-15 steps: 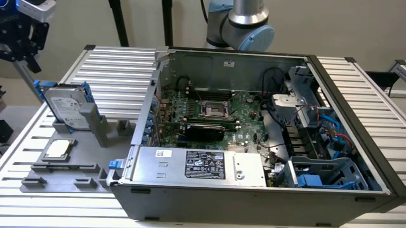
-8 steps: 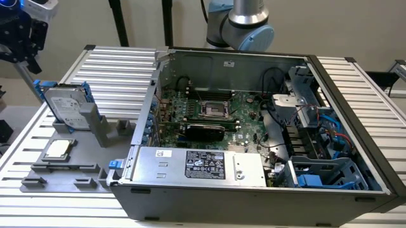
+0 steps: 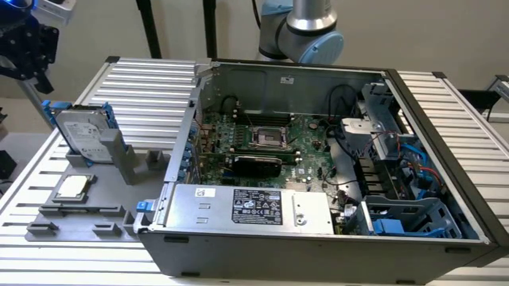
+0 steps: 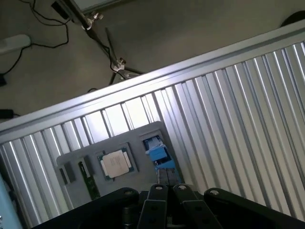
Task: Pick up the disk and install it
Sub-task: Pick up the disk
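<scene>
Ribbed aluminium table [image 3: 151, 89] over a cabled floor [image 4: 190, 28] bears the disk [image 3: 83, 134]; fingers [image 4: 157, 196] together, seemingly empty

The disk [image 3: 82, 136] stands upright in a grey holder [image 3: 119, 156] on the ribbed table [image 3: 151, 83], at the exterior view's left. Near it a square chip [image 3: 71, 187] lies flat on the holder's base. Beside them sits an open computer case [image 3: 318, 253], its motherboard [image 3: 263, 143] exposed, with the robot arm [image 3: 306, 30] behind.
</scene>
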`<state>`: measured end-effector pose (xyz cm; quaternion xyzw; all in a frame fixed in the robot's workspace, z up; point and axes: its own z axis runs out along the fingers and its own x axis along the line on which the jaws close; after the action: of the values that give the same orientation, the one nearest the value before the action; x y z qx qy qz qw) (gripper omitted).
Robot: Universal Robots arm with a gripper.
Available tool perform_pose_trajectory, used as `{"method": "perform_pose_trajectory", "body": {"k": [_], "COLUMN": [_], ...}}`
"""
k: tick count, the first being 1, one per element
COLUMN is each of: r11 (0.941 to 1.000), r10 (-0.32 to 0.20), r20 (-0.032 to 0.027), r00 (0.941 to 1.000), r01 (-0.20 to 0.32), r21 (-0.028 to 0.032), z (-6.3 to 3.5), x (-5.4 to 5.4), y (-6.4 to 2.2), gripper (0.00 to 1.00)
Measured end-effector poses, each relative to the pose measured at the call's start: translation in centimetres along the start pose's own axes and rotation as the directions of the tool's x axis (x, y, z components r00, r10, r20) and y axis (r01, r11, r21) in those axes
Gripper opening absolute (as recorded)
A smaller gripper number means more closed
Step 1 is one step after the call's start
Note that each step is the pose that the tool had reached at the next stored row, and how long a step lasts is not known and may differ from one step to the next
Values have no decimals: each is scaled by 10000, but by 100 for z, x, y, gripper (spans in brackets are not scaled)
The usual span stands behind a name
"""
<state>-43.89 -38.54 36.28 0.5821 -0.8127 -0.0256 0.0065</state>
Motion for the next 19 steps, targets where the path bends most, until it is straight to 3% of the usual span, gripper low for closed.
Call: {"method": "perform_pose_trajectory", "body": {"k": [6,11,15,19], "r11": [9977,9920,9842,9699], "r10": [-679,-1261,-1771,-2435], "r20": [-33,-61,-83,-115], "r00": [9977,9920,9842,9698], "r01": [679,1261,1771,2435], "r21": [-14,-28,-40,-62], "z": [5,10,21,36], "x": [-16,-29,-36,-37], "y": [-46,-85,-107,-111], "gripper": [11,11,11,11]}}
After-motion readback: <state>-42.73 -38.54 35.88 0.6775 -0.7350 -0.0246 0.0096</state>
